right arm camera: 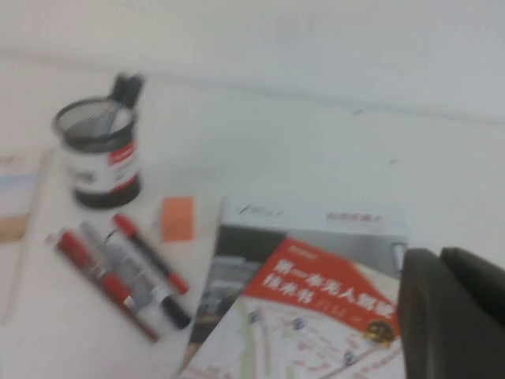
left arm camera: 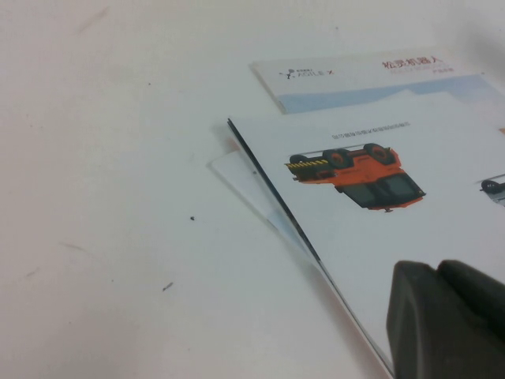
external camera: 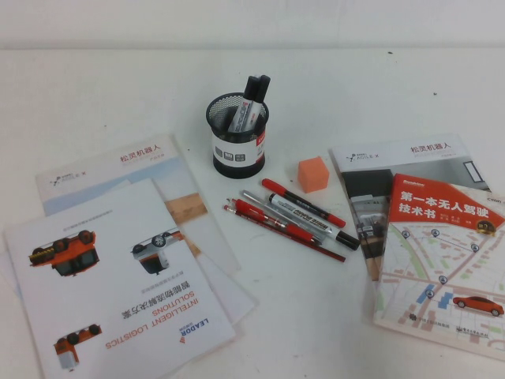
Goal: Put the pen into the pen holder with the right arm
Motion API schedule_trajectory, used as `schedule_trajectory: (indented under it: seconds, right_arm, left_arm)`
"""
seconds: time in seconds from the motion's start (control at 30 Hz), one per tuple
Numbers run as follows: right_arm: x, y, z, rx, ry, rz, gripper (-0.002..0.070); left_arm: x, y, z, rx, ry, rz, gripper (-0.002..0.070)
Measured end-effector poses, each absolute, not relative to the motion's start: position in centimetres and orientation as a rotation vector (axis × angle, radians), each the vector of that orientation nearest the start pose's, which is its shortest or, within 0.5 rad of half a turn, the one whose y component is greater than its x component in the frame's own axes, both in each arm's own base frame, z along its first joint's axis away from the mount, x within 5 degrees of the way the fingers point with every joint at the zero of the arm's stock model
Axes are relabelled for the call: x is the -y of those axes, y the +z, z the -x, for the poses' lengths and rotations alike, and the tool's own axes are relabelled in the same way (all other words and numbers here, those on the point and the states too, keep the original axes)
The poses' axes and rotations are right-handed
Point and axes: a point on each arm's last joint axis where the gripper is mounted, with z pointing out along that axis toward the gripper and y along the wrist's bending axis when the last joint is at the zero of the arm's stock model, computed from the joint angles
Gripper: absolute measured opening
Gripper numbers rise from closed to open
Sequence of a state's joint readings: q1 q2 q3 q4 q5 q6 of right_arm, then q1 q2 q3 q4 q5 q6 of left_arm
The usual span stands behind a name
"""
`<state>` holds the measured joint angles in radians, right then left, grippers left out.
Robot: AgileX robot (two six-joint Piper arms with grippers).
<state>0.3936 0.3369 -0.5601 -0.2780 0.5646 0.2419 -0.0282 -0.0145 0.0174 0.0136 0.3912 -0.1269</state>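
White table (external camera: 95,95), items listed left to right, placed against the black mesh pen holder (external camera: 239,136).

- Left gripper (left arm camera: 450,320): visible only in the left wrist view, dark fingers pressed together, holding nothing, on the robot's side of the logistics brochure.
- Logistics brochure (external camera: 110,284): left of and nearer the robot than the holder, printed with orange vehicles, lying over a second leaflet (external camera: 150,170).
- Pen holder: upright, with a white label band; contains two black-capped markers (external camera: 251,103) leaning toward its right rim.
- Loose pens (external camera: 296,217): on the table just right of and in front of the holder, side by side; red pens, a silver marker with a black cap, a thin red pencil.
- Orange cube (external camera: 313,174): right of the holder, beside the pens.
- Driverless-car book (external camera: 442,260): far right, overlapping a grey brochure (external camera: 394,170).
- Right gripper (right arm camera: 458,316): seen only in the right wrist view, on the robot's side of the book; fingers closed together and empty.
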Motion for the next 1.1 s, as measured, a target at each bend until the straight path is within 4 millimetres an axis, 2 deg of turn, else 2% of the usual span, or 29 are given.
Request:
schedule_trajectory:
  seconds: [0.13, 0.27, 0.43, 0.6, 0.77, 1.1]
  right_arm:
    - [-0.5, 29.9, -5.3, -1.697, 0.153, 0.069, -0.0019]
    - [-0.3, 26.5, -5.5, -1.617, 0.174, -0.073, -0.0019]
    - [-0.2, 24.5, -6.0, -1.542, 0.167, -0.115, -0.0019]
    - [-0.2, 22.2, -6.3, -1.592, 0.163, -0.122, -0.0019]
    - [-0.1, 19.3, -5.7, -1.654, 0.156, -0.13, -0.0019]
    - [-0.1, 17.6, -5.4, -1.823, 0.164, -0.171, -0.0019]
  left_arm:
    - [0.1, 17.3, -5.2, -1.877, -0.093, 0.084, -0.0003]
    - [0.1, 17.3, -5.2, -1.877, -0.093, 0.084, -0.0002]
    - [0.1, 17.3, -5.2, -1.877, -0.093, 0.084, -0.0003]
    - [0.1, 17.3, -5.2, -1.877, -0.093, 0.084, -0.0002]
    - [0.1, 17.3, -5.2, -1.877, -0.093, 0.084, -0.0003]
    - [0.1, 17.3, -5.2, -1.877, -0.093, 0.084, -0.0002]
